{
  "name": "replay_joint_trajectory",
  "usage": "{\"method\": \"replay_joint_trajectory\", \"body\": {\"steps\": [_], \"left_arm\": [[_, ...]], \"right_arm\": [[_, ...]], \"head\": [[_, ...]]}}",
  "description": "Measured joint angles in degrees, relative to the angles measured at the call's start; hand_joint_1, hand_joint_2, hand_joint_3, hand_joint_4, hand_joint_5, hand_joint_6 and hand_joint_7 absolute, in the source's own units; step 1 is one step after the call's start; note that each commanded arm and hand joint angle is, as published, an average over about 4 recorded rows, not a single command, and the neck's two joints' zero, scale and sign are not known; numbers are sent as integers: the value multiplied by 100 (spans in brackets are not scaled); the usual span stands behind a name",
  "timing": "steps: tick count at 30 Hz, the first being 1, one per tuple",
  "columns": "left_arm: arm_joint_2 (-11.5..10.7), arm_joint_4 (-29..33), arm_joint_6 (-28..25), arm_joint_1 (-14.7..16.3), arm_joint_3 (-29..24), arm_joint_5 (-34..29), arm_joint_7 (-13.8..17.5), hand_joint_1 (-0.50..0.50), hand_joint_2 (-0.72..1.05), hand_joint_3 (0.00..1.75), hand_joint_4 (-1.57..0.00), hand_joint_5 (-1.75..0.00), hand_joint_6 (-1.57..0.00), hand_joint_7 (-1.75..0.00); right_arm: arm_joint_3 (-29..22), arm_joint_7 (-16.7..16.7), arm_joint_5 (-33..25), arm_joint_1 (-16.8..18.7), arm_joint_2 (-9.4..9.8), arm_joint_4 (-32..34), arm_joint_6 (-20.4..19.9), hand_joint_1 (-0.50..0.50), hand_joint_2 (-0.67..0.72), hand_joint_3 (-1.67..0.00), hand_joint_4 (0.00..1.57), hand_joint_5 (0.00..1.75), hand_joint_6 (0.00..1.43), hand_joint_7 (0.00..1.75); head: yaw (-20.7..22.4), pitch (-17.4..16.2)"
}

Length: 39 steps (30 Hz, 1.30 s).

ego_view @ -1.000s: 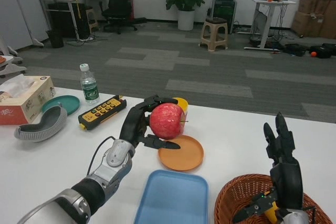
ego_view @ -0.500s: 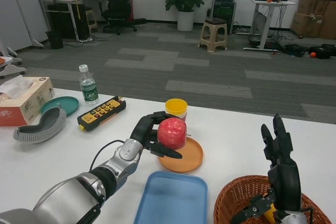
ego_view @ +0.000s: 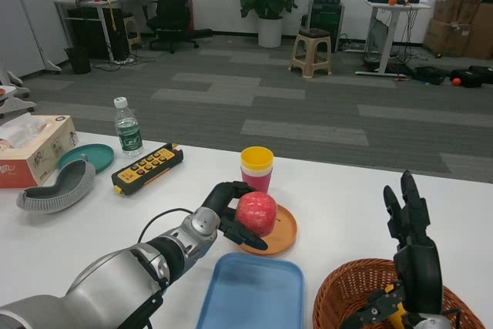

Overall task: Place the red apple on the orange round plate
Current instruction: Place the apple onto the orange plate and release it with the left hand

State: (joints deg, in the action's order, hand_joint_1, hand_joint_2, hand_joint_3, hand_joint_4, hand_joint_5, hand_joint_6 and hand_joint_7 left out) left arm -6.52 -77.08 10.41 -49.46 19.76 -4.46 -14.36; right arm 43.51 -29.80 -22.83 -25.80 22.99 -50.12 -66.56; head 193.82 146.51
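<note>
On my feed the apple [ego_view: 256, 213] is red with pale speckling, held above an orange plate [ego_view: 282, 238]. The left robot hand [ego_view: 223, 213] around it is black on a silver forearm; the right robot hand [ego_view: 410, 238] is black too, over a reddish-brown woven basket [ego_view: 339, 298]. Near me lies a light blue tray [ego_view: 250, 297]. Behind the apple I see a yellow cup stacked on a pink one [ego_view: 257, 168]. Far left, a black remote [ego_view: 147, 167] with yellow buttons and orange edge, a teal plate [ego_view: 87, 156], a grey curved tray [ego_view: 52, 189], a clear bottle [ego_view: 127, 127] with green label. The table [ego_view: 339, 206] is white
</note>
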Motion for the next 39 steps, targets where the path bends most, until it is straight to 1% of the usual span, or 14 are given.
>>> {"method": "replay_joint_trajectory", "body": {"steps": [3, 7, 11, 15, 19, 20, 21, 24, 25, 27, 29, 31, 36, 39], "left_arm": [[27, -185, -155, -157, 4, 166, -165, -50, 105, 9, -157, -175, -144, -133], [50, -197, -348, -222, 3, 385, -293, -50, 105, 9, -157, -175, -144, -133], [91, -199, -657, -263, 3, 669, -567, -50, 105, 9, -157, -175, -144, -133], [95, -201, -805, -319, 2, 804, -769, -50, 105, 9, -157, -175, -145, -133], [100, -229, -989, -460, 0, 1041, -974, -50, 105, 9, -157, -175, -147, -133], [102, -256, -1034, -505, 0, 1108, -1028, -50, 105, 7, -157, -175, -147, -133], [104, -299, -1071, -553, -1, 1157, -1079, -50, 105, 4, -157, -175, -147, -133], [111, -390, -1144, -629, -4, 1308, -1203, -50, 100, 7, -157, -175, -147, -136], [113, -396, -1155, -633, -6, 1353, -1230, -50, 98, 9, -157, -175, -147, -138], [121, -398, -1168, -633, -6, 1433, -1268, -50, 96, 4, -157, -175, -149, -140], [140, -399, -1170, -633, -6, 1508, -1312, -50, 96, 4, -157, -175, -149, -140], [175, -399, -1168, -634, -4, 1592, -1374, -50, 96, 9, -157, -175, -149, -136], [216, -399, -1140, -668, -4, 1697, -1525, -50, 85, 9, -157, -175, -147, -126], [220, -399, -1121, -679, -1, 1730, -1573, -50, 85, 7, -157, -175, -143, -120]], "right_arm": [[9, 0, 1, 1, -1, -7, 0, 0, 47, -8, 0, 0, 0, 7], [9, 0, 1, 1, 0, -9, 0, 0, 47, -8, 0, 0, 0, 7], [9, 0, 0, 1, 0, -16, 0, 0, 47, -8, 0, 0, 0, 7], [9, 0, 1, 0, 0, -24, 0, 0, 47, -8, 0, 0, 0, 7], [9, 0, -1, 0, 0, -56, 0, 0, 47, -8, 0, 0, 0, 7], [10, -1, -1, 0, 0, -60, 0, 0, 47, -8, 0, 0, 0, 7], [10, -1, -1, 0, 0, -63, 0, 0, 47, -8, 0, 0, 0, 7], [11, 0, -1, 0, 0, -67, 0, 0, 47, -8, 0, 0, 0, 7], [11, 0, -1, 0, 0, -68, 0, 0, 47, -8, 0, 0, 0, 7], [12, 0, -1, 0, 0, -71, 0, 0, 47, -8, 0, 0, 0, 7], [12, -1, -2, 0, 0, -79, 0, 0, 47, -8, 0, 0, 0, 7], [16, 0, -1, 0, -1, -85, 0, 0, 47, -8, 0, 0, 0, 7], [36, 0, -2, 0, -2, -87, 0, 0, 47, -8, 0, 0, 0, 7], [36, 0, -2, 0, -2, -87, 0, 0, 47, -8, 0, 0, 0, 7]], "head": [[0, -24], [-17, -44], [-36, -72], [-39, -89], [-39, -91], [-38, -89], [-36, -88], [-36, -88], [-36, -88], [-36, -88], [-36, -88], [-44, -63], [-50, -36], [-61, -42]]}}
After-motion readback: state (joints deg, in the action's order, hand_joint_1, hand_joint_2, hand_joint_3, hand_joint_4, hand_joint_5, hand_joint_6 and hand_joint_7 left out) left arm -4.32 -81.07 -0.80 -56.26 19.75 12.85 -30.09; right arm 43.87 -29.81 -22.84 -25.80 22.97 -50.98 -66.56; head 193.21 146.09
